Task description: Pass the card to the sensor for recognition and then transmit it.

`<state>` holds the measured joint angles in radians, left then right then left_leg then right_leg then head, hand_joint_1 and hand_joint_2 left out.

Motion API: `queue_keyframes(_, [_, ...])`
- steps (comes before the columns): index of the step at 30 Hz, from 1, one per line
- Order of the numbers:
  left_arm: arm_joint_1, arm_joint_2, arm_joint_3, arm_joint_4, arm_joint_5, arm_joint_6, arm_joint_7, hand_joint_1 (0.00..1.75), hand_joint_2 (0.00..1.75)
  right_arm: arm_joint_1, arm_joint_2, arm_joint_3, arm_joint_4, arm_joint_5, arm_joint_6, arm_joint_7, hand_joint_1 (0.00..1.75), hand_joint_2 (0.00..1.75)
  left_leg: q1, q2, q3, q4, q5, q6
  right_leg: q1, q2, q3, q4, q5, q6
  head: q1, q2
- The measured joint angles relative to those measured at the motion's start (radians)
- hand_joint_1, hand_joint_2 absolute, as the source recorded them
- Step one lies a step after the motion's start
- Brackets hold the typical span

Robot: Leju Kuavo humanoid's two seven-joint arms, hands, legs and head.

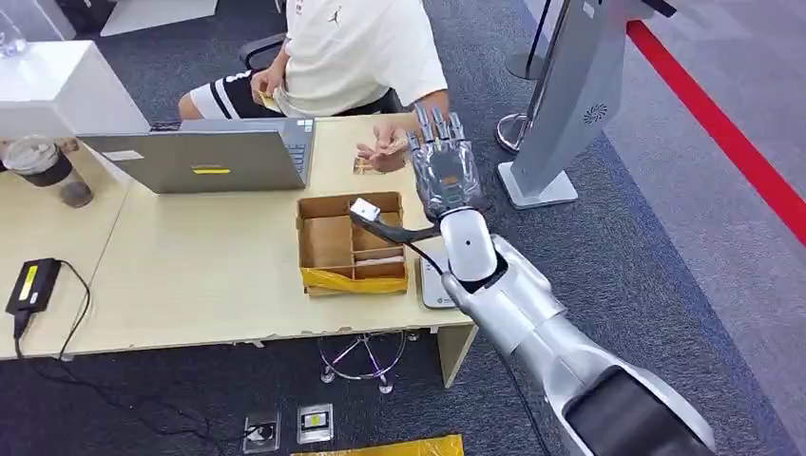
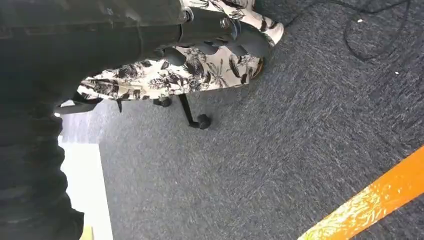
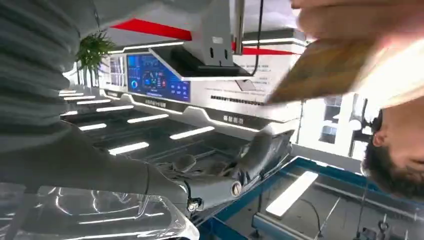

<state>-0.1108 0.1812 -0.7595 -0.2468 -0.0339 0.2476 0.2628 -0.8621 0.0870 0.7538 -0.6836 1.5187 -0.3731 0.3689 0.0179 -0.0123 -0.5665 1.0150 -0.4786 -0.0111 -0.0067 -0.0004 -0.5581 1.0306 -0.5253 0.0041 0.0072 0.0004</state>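
My right hand (image 1: 442, 161) reaches out over the far right part of the table (image 1: 190, 275), fingers spread and straight, holding nothing. Just beside its fingertips, a seated person's hand (image 1: 382, 150) holds a small brownish card (image 1: 366, 150). In the right wrist view that card (image 3: 325, 70) sits in the person's fingers (image 3: 360, 20), apart from my extended fingers (image 3: 260, 150). A flat grey sensor pad (image 1: 434, 285) lies at the table's right edge, partly hidden under my forearm. My left hand (image 2: 220, 30) hangs over the carpet, its dark fingers holding nothing.
An open cardboard box (image 1: 328, 245) with compartments and yellow tape stands left of the sensor. A grey laptop (image 1: 209, 157), a coffee cup (image 1: 52, 171) and a black adapter (image 1: 33, 285) lie further left. A grey kiosk stand (image 1: 570, 104) rises right of the table.
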Motion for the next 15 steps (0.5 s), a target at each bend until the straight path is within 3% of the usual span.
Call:
queue_keyframes(4, [0.0,0.0,0.0,0.0,0.003,0.003,0.002,0.0,1.75,0.001,-0.013,-0.005,0.012,0.018,-0.012,0.018,0.0,1.75,0.0,0.001,0.0,0.0,0.0,0.0,0.0,0.0,-0.001,0.0,0.0,0.0,0.0,0.0])
queue_keyframes(9, [0.002,0.002,0.0,0.0,0.008,0.002,0.002,0.0,1.75,0.021,-0.066,-0.053,0.014,0.021,-0.029,0.044,0.0,1.75,0.0,0.001,0.0,0.0,0.0,0.0,0.0,0.0,0.0,-0.001,0.0,0.0,0.0,0.0])
queue_keyframes(15, [0.003,0.009,0.0,0.0,0.012,0.0,0.002,0.0,1.75,0.094,-0.184,-0.1,-0.03,0.044,-0.041,0.093,0.0,1.75,0.0,0.0,0.0,0.001,0.0,0.0,-0.001,0.0,0.0,-0.001,0.001,0.001,0.0,0.0])
